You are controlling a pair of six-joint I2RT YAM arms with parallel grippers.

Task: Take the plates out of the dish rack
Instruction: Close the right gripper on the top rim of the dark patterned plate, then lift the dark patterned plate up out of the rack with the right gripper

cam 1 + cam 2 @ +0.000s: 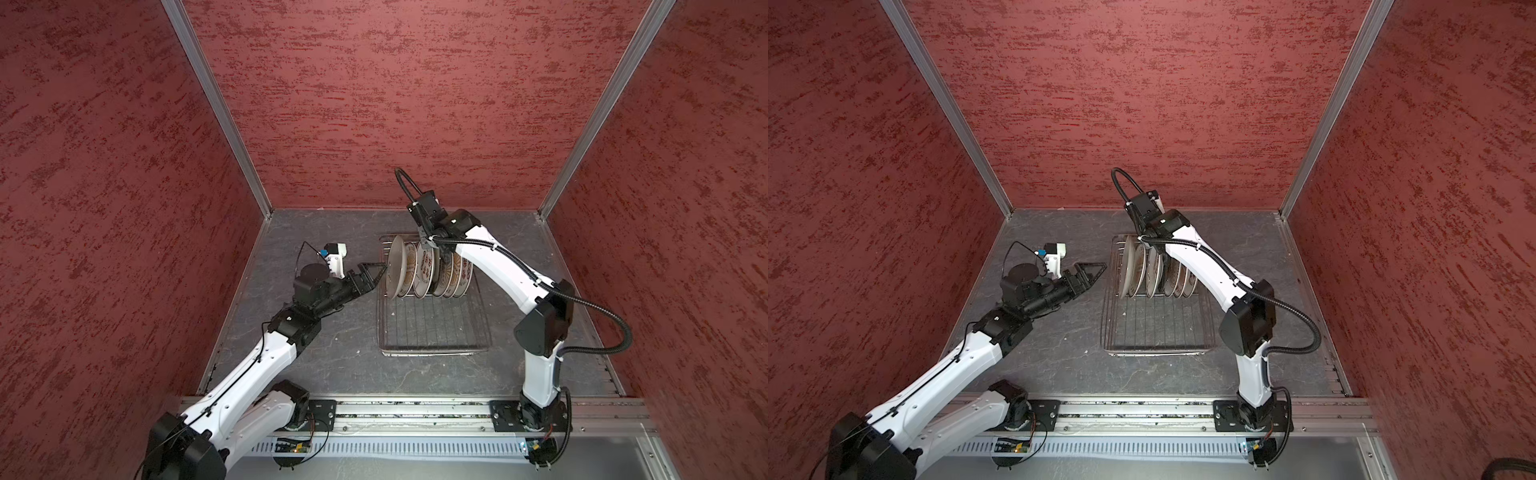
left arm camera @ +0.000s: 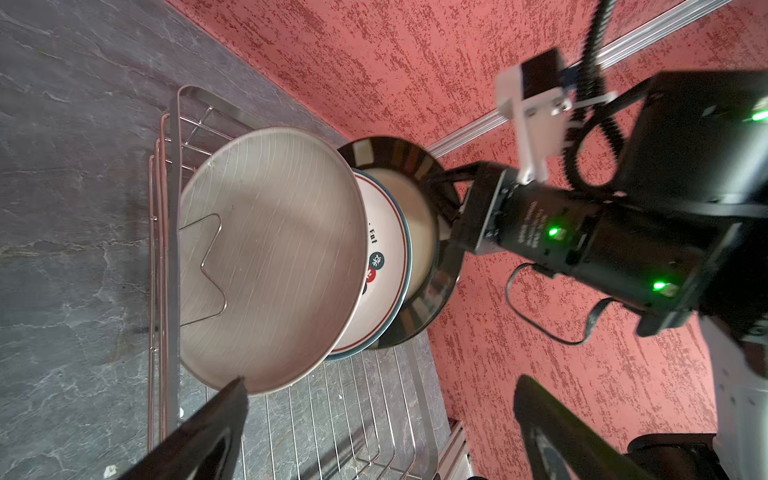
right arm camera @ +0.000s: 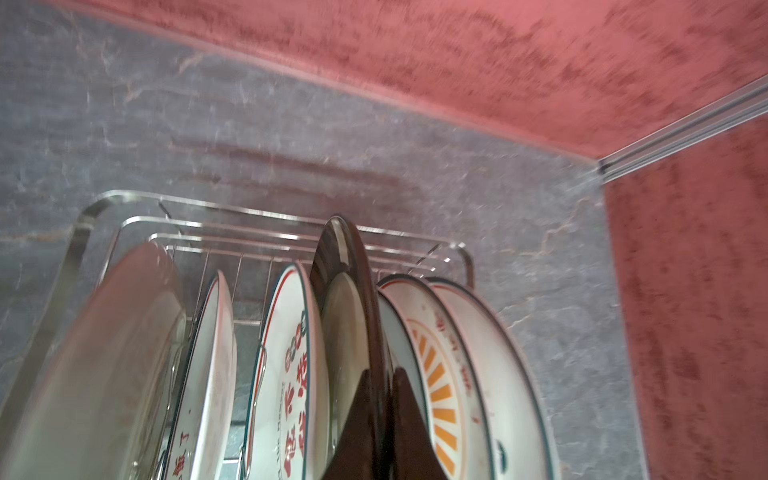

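Observation:
Several plates stand on edge in the far half of the silver wire dish rack point(image 1: 432, 352) point(image 1: 1158, 353). My right gripper point(image 3: 384, 386) point(image 1: 430, 246) comes down from above and is shut on the top rim of the large dark-rimmed plate point(image 3: 347, 266) point(image 2: 395, 151) in the middle of the row. Beside it stand a red-character plate point(image 3: 291, 374) and an orange sunburst plate point(image 3: 436, 374). My left gripper point(image 1: 379, 273) point(image 2: 382, 379) is open just left of the rack, its fingers level with the large off-white plate point(image 2: 270, 257) point(image 1: 395, 266) at the row's left end, holding nothing.
The rack's near half point(image 1: 432, 328) is bare grid. Dark stone-look floor point(image 1: 332, 357) surrounds the rack. Red textured walls point(image 1: 415, 104) close in the back and both sides. The arms' mounting rail point(image 1: 415, 411) runs along the front.

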